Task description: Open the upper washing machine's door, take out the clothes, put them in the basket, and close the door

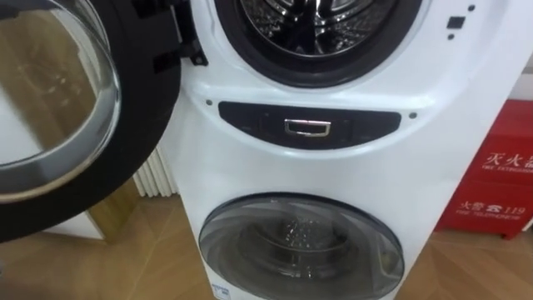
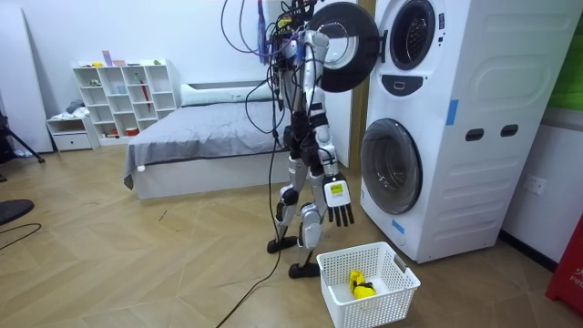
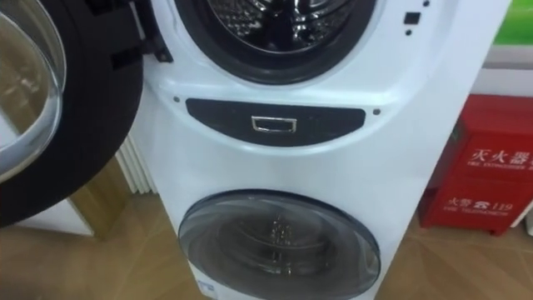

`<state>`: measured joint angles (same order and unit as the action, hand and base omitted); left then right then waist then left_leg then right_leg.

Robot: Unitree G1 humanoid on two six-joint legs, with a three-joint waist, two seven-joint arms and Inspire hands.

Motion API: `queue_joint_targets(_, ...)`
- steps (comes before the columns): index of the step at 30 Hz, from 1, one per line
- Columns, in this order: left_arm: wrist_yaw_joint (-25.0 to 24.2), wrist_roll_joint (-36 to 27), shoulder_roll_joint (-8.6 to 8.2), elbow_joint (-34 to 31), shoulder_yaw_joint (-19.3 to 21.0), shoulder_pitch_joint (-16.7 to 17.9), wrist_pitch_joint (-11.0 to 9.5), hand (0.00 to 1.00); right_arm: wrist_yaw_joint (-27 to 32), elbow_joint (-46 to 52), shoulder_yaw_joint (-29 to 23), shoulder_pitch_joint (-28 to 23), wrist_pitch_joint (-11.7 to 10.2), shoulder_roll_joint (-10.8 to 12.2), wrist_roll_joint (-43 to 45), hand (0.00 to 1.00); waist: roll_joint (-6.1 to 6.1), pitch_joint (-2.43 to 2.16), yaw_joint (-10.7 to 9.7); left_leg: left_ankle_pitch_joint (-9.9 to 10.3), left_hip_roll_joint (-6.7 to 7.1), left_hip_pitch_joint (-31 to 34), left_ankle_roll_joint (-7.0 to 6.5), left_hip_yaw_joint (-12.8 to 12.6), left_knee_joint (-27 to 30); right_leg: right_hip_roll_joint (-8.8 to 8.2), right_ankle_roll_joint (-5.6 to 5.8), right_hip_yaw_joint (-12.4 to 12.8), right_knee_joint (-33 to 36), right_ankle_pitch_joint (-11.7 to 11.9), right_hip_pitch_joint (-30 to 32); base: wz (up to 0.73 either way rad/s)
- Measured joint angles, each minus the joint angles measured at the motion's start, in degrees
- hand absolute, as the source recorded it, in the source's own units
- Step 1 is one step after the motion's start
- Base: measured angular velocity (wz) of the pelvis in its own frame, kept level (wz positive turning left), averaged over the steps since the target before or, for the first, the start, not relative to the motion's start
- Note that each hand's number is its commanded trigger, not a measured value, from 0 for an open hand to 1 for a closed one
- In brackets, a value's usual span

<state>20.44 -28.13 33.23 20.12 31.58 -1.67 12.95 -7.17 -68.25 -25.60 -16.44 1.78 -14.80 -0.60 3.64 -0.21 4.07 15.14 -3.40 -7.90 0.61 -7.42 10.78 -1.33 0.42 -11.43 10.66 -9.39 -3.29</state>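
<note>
besides the grey bedding on the bed, the only cloth-like thing you can see is a yellow piece (image 2: 360, 286) lying in the white basket (image 2: 398, 273) on the floor, just beside the robot's feet. you cannot tell what garment it is. the right hand (image 2: 339, 211) hangs low above the basket, fingers straight and holding nothing. the robot stands facing the stacked washing machine (image 1: 333, 179), its upper door (image 1: 50, 108) swung open at your left. the upper drum (image 1: 316, 25) shows bare metal, and the lower door (image 1: 300, 246) is closed.

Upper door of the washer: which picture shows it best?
The room view: the whole upper door, swung open beside the robot's head. Both eye views show part of its glass and dark rim at their left.
</note>
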Motion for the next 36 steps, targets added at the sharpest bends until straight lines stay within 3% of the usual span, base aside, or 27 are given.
queue_joint_targets(5, 1.9, 5.6, 0.8, -3.9, -2.3, -1.0, 1.2, 0.0, 0.0, 0.8, -0.3, 0.0, 0.9, 0.2, 1.0, 0.0, -1.35, 0.67, 0.4, 0.0, -0.13, 0.7, 0.0, 0.4, 0.5, 0.05, 0.01, 0.2, -0.2, 0.2, 0.2, 0.09)
queue_joint_targets(7, 2.1, 11.9, 0.8, -8.9, -4.4, -1.0, 4.2, 0.0, -0.5, 0.8, -0.3, 0.3, 2.0, 0.9, 3.2, 0.0, -2.02, 1.01, 0.1, 0.0, 0.07, 1.4, 0.0, 1.6, 0.9, -0.17, 0.11, 0.6, -0.3, 0.4, 0.2, 0.38)
queue_joint_targets(9, 1.9, 13.3, 0.3, -12.9, -6.0, 0.1, 5.7, 0.0, -0.6, 0.8, 0.7, 1.1, 2.8, 1.6, 3.6, 0.0, -2.33, 1.19, -0.2, 0.0, 0.14, 2.0, -0.01, 2.5, 1.4, -0.29, 0.18, 0.4, -0.3, 0.6, 0.1, 0.42)
queue_joint_targets(11, 1.9, 16.5, -2.27, -17.5, -6.5, 1.9, 6.0, 0.0, -1.3, 0.7, 2.6, 1.8, 3.3, 1.6, 3.6, 0.0, -2.33, 1.19, -0.9, 0.0, 0.25, 3.0, -0.01, 2.9, 2.4, -0.62, 0.45, 0.7, -0.3, 1.0, -0.1, 0.47)
queue_joint_targets(13, 1.7, 17.9, -6.32, -25.3, -7.1, 6.5, 6.0, 0.0, -1.8, -0.9, 5.3, 3.2, 3.3, 1.5, 3.0, 0.0, -2.46, 1.25, -1.8, -0.2, 0.34, 3.3, -0.4, 3.0, 2.7, -1.09, 0.6, 0.4, -0.3, 1.1, -0.8, 0.44)
queue_joint_targets(14, 1.4, 18.0, -7.44, -26.9, -7.1, 7.4, 6.0, 0.0, -1.8, -1.5, 5.8, 3.6, 3.3, 1.5, 3.0, 0.0, -2.45, 1.26, -2.1, -0.3, 0.52, 3.3, -0.5, 2.9, 2.7, -1.2, 0.61, 0.4, -0.2, 1.1, -0.9, 0.43)
queue_joint_targets(16, -0.3, 19.9, -11.33, -32.0, -7.3, 10.1, 6.1, 0.0, -2.5, -3.4, 6.4, 4.9, 3.4, 1.6, 3.4, 0.0, -2.41, 1.28, -2.3, -0.6, 0.88, 3.5, -0.98, 2.9, 2.7, -1.79, 0.88, 0.3, -0.1, 0.9, -1.0, 0.27)
queue_joint_targets(19, -2.4, 21.5, -13.83, -34.0, -7.8, 10.6, 6.1, 0.0, -3.0, -3.8, 6.6, 5.4, 4.5, 1.6, 2.5, 0.0, -2.39, 1.31, -2.4, -0.9, 1.16, 4.4, -1.46, 2.8, 2.6, -2.39, 1.21, 0.4, 0.0, 0.8, -0.6, 0.12)
queue_joint_targets(22, -4.4, 25.1, -14.25, -34.8, -8.5, 11.2, 6.1, 0.0, -3.0, -3.4, 8.4, 5.1, 6.3, 1.6, 2.2, 0.0, -2.4, 1.3, -2.8, -1.0, 1.26, 5.0, -1.52, 3.0, 3.0, -2.5, 1.38, 0.5, 0.0, 0.9, -0.6, 0.04)
queue_joint_targets(26, -6.2, 25.8, -15.31, -35.6, -8.8, 12.0, 6.2, 0.0, -3.2, -2.9, 10.8, 5.3, 7.0, 1.5, 2.1, 0.0, -2.41, 1.29, -3.7, -1.5, 1.77, 5.3, -1.62, 3.3, 3.2, -2.79, 1.59, 0.5, 0.0, 1.1, -0.6, 0.05)
queue_joint_targets(29, -8.3, 26.8, -17.52, -37.6, -9.8, 13.5, 6.1, 0.0, -3.7, -3.0, 13.3, 6.1, 6.8, 1.5, 2.1, 0.0, -2.44, 1.29, -3.9, -2.1, 2.06, 5.3, -1.85, 3.3, 2.9, -3.24, 1.85, 0.4, 0.1, 1.2, -0.5, 0.0)
queue_joint_targets(32, -11.1, 26.8, -18.58, -40.1, -12.4, 15.4, 6.1, 0.0, -3.6, -3.1, 15.1, 6.5, 6.4, 1.5, 2.4, 0.0, -2.4, 1.27, -3.9, -2.5, 2.38, 5.3, -2.11, 3.1, 2.8, -3.65, 2.16, 0.6, 0.0, 1.4, -0.2, -0.01)
queue_joint_targets(36, -16.6, 27.8, -18.7, -40.6, -19.3, 15.8, 5.9, 0.0, -3.3, -3.1, 17.5, 7.1, 6.3, 1.5, 3.2, 0.0, -2.5, 1.21, -4.3, -3.1, 2.48, 5.3, -2.31, 2.3, 2.6, -3.74, 2.44, 1.6, 0.2, 1.7, 0.3, -0.1)
